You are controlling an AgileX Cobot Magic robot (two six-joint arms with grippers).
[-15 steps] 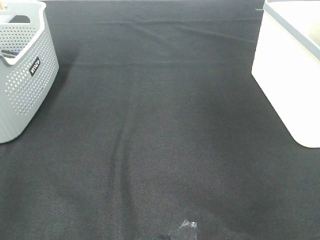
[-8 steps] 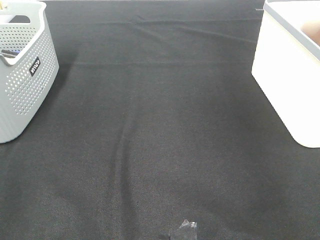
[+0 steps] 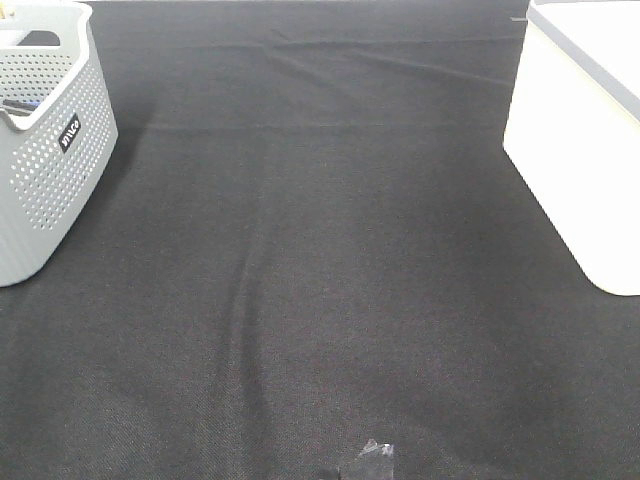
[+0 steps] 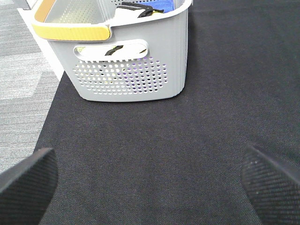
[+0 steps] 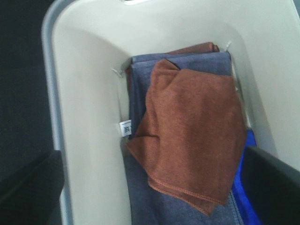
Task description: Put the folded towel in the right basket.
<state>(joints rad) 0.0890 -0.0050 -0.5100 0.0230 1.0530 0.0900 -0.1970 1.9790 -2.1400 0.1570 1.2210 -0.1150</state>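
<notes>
— What covers the surface?
— Black woven cloth, creased in long ridges.
— And what stands on it?
— A grey perforated plastic basket at the far left and a white smooth-walled plastic basket at the far right, well apart. A small crumpled grey scrap lies at the near edge.

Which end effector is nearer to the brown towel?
Right. The right end effector hangs open above the brown towel, which lies in the white basket. The left end effector faces the grey basket on the far side.
</notes>
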